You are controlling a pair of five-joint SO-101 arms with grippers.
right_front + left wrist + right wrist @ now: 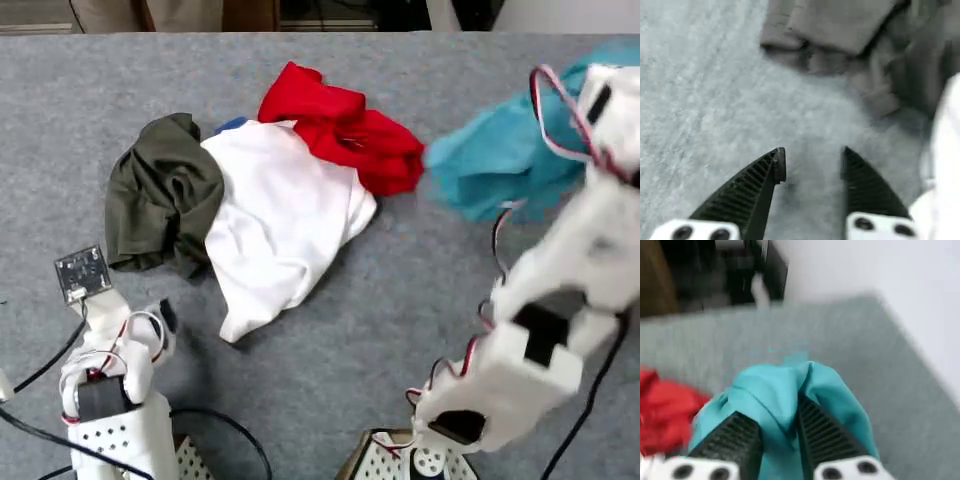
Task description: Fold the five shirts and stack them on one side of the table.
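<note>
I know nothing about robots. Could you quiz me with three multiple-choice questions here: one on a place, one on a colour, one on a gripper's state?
1. Which shirt lies nearest the left gripper? A) olive B) red C) teal
2. What colour is the shirt in the right gripper? A) white B) yellow C) teal
3. How is the left gripper? A) shut on cloth B) open, empty C) shut, empty

Answers: 1 A, the olive shirt lies just ahead of it. 2 C, the teal shirt is pinched between its fingers. 3 B, bare table shows between its fingers.
</note>
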